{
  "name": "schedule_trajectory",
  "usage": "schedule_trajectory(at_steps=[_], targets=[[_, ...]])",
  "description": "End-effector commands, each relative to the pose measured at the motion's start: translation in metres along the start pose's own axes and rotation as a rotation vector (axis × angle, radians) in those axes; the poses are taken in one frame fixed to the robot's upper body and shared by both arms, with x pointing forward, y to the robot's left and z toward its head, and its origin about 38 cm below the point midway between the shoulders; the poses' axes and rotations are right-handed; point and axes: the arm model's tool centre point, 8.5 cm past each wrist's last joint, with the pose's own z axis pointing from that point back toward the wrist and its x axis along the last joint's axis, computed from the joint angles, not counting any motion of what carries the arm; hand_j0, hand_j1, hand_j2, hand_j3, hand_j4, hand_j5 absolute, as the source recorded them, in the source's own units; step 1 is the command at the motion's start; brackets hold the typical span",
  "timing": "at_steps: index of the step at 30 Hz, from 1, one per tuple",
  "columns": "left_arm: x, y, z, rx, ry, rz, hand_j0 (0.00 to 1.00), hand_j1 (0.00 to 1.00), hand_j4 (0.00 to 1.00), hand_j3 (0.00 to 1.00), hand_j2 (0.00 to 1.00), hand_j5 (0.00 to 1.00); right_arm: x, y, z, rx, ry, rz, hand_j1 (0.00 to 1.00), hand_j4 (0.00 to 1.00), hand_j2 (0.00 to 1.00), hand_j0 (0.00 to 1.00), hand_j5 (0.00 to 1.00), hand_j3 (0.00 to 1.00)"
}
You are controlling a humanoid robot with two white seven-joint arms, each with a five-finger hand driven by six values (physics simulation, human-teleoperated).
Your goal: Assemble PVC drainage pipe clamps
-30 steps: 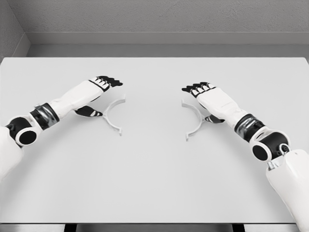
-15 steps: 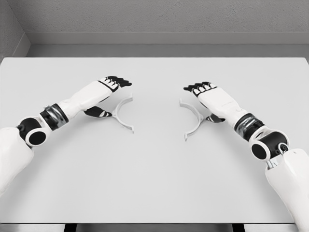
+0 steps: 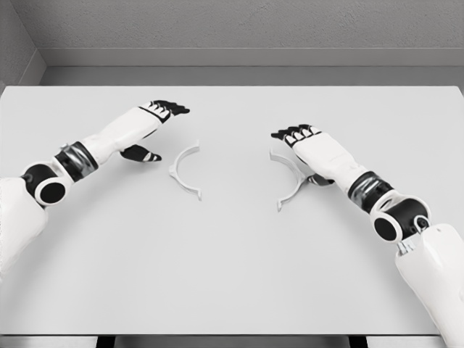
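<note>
Two white half-ring clamp pieces lie flat on the grey table, their open sides facing each other. The left clamp half lies free, a short gap to the right of my left hand. That hand hovers open, fingers stretched out and thumb hanging below. My right hand is open too, fingers extended, and it lies over the outer curve of the right clamp half. The palm hides part of that arc, and the thumb shows just beside it.
The table's far edge is separated by a strip of floor from a grey wall behind. Bare tabletop separates the two clamp halves, and more of it stretches toward the near edge.
The left hand pushed its clamp half to the right, then drew back left and away from it. The right hand and its clamp half edged slightly left.
</note>
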Motion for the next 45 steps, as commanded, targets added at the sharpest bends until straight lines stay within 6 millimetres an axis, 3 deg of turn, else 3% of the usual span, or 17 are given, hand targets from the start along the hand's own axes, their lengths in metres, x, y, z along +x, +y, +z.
schedule_trajectory(at_steps=[1, 33, 36, 37, 39, 40, 43, 45], targets=[[0.0, -0.004, -0.003, 0.002, 0.003, 0.018, 1.0, 1.0, 1.0, 1.0, 1.0, 1.0, 0.005, 0.002, -0.002, 0.002, -0.012, -0.004, 1.0, 1.0, 1.0, 1.0, 1.0, 1.0], [0.02, -0.018, -0.021, 0.002, -0.039, 0.04, 1.0, 1.0, 1.0, 1.0, 1.0, 1.0, 0.033, 0.0, -0.028, 0.002, -0.057, -0.023, 1.0, 1.0, 1.0, 1.0, 1.0, 1.0], [0.022, -0.018, -0.022, 0.003, -0.044, 0.038, 1.0, 1.0, 1.0, 1.0, 1.0, 1.0, 0.031, -0.011, -0.027, -0.023, -0.054, -0.014, 1.0, 1.0, 1.0, 1.0, 1.0, 1.0], [0.022, -0.018, -0.022, 0.002, -0.045, 0.035, 1.0, 1.0, 1.0, 1.0, 1.0, 1.0, 0.028, -0.028, -0.023, -0.067, -0.046, -0.006, 1.0, 1.0, 1.0, 1.0, 1.0, 1.0], [0.022, -0.019, -0.021, 0.0, -0.044, 0.037, 1.0, 1.0, 1.0, 1.0, 1.0, 1.0, 0.008, -0.063, 0.003, -0.167, 0.005, -0.003, 1.0, 1.0, 1.0, 1.0, 1.0, 1.0], [0.024, -0.019, -0.022, 0.003, -0.049, 0.037, 1.0, 1.0, 1.0, 1.0, 1.0, 1.0, -0.002, -0.072, 0.019, -0.205, 0.031, 0.002, 1.0, 1.0, 1.0, 1.0, 1.0, 1.0], [0.024, -0.019, -0.021, 0.003, -0.05, 0.039, 1.0, 1.0, 1.0, 1.0, 1.0, 1.0, -0.033, -0.08, 0.056, -0.256, 0.061, 0.024, 1.0, 1.0, 1.0, 1.0, 1.0, 1.0], [0.028, -0.02, -0.022, 0.005, -0.06, 0.038, 1.0, 1.0, 1.0, 1.0, 1.0, 1.0, -0.04, -0.08, 0.076, -0.272, -0.027, 0.04, 1.0, 1.0, 1.0, 1.0, 1.0, 1.0]])
